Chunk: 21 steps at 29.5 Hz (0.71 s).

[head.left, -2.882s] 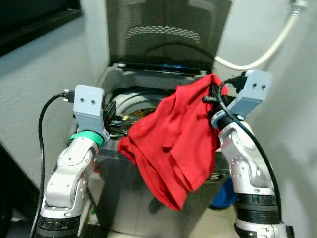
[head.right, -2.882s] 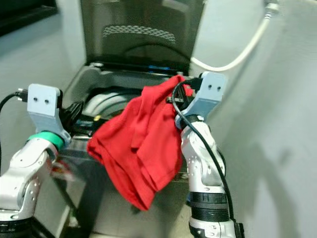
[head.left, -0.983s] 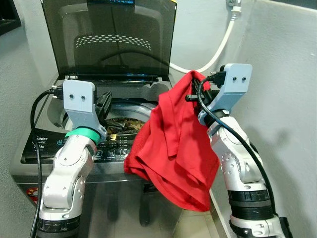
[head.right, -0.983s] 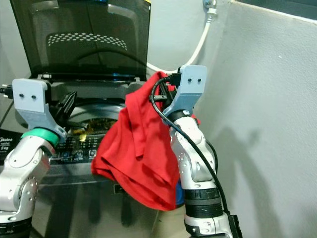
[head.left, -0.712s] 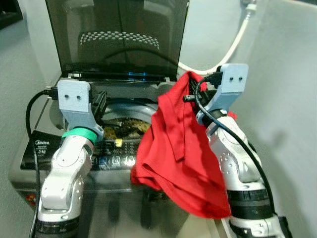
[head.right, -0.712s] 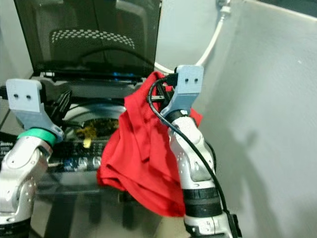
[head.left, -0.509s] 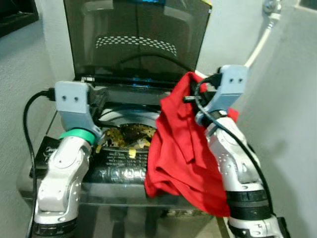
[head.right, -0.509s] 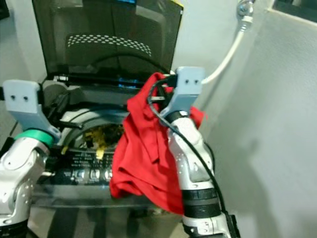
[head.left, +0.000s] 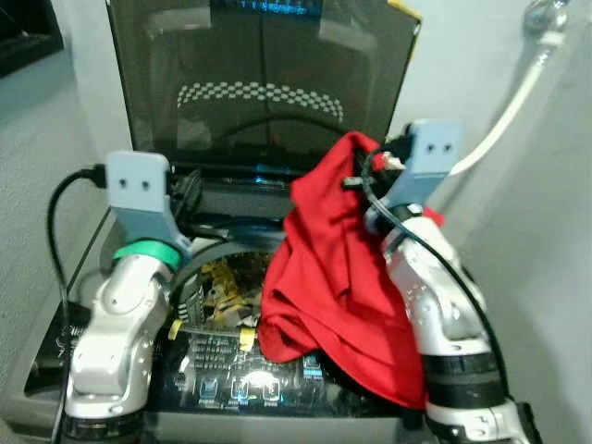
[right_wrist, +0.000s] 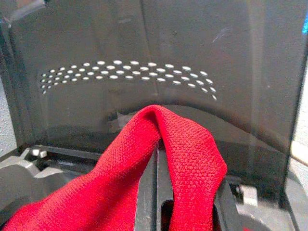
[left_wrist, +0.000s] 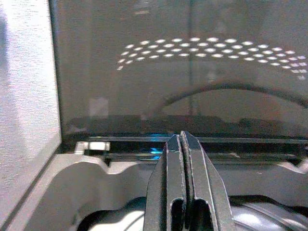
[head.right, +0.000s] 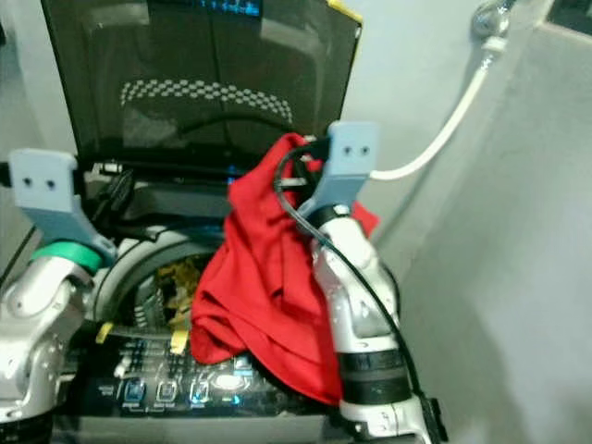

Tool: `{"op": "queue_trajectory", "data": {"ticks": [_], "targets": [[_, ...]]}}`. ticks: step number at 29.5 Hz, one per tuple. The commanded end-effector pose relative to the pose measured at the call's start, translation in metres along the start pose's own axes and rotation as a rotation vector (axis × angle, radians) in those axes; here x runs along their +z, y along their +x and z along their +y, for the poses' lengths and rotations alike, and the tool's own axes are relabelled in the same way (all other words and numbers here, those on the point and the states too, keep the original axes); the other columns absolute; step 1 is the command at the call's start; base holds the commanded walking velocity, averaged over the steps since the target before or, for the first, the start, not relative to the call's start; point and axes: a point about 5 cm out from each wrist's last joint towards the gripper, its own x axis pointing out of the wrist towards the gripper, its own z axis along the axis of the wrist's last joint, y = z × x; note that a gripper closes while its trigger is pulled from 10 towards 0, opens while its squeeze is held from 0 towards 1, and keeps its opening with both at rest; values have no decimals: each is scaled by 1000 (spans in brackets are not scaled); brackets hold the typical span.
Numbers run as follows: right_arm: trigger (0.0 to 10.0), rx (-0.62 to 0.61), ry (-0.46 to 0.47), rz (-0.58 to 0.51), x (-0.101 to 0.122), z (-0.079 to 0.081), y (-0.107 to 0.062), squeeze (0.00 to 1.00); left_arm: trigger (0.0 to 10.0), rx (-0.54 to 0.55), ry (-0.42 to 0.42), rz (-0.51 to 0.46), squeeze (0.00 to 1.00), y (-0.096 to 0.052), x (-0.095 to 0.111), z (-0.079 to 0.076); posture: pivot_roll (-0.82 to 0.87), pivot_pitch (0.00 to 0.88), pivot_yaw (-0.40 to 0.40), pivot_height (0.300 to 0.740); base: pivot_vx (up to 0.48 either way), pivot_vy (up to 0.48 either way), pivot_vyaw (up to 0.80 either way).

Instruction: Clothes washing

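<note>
I'm at the loading step: my right gripper (head.left: 356, 176) has its jaws clamped on the red shirt (head.left: 328, 277) hanging over the drum's (head.left: 217, 287) right rim, left gripper (left_wrist: 184, 144) closed empty; next I swing left and release

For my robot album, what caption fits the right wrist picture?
Right gripper pinching a red shirt before the washer's open dark lid.

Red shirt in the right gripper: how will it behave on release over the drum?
Probably floppy: the red shirt hangs in loose folds from the right gripper, which pinches one bunched ridge. It likely drops limp, without rolling. Its lower edge lies over the control panel, so part may snag outside the drum.
</note>
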Motion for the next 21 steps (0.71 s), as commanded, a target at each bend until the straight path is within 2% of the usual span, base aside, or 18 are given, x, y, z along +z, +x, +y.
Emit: {"op": "queue_trajectory", "data": {"ticks": [1, 12, 13, 14, 15, 16, 17, 21], "targets": [[10000, -21, -10, -20, 4, -6, 0, 0, 10000, -14, -2, 9, 0, 0, -2, -3, -1, 34, -18, 740, 319, 0, 0], [10000, -23, -11, -18, 4, -6, 0, 0, 10000, -19, 0, 14, 0, -1, -3, -4, -3, 39, -17, 740, 290, 0, 0], [10000, 98, 94, -127, 44, 9, 31, 0, 10000, -34, 15, 15, 0, -2, -4, -6, 3, 37, -30, 740, 0, 0, 0], [10000, 98, 94, -127, 44, 9, 31, 0, 10000, -34, 15, 15, 0, -2, -4, -6, 3, 37, -30, 740, 0, 0, 0], [10000, 191, 111, -188, 75, 23, 53, 0, 10000, -32, 28, 25, 0, -4, -6, -5, 10, 36, -38, 740, 0, 0, 0], [10000, 252, 116, -228, 97, 33, 65, 0, 10000, -30, 37, 31, 0, -6, -6, -4, 11, 37, -39, 740, 0, 0, 0], [10000, 274, 97, -225, 102, 39, 71, 0, 10000, -21, 29, 43, 0, -7, -8, -3, 13, 37, -42, 740, 0, 0, 0], [10000, 273, 64, -178, 88, 40, 69, 0, 10000, -14, 29, 48, 0, -9, -8, -1, 17, 37, -42, 740, 0, 0, 0]]}}
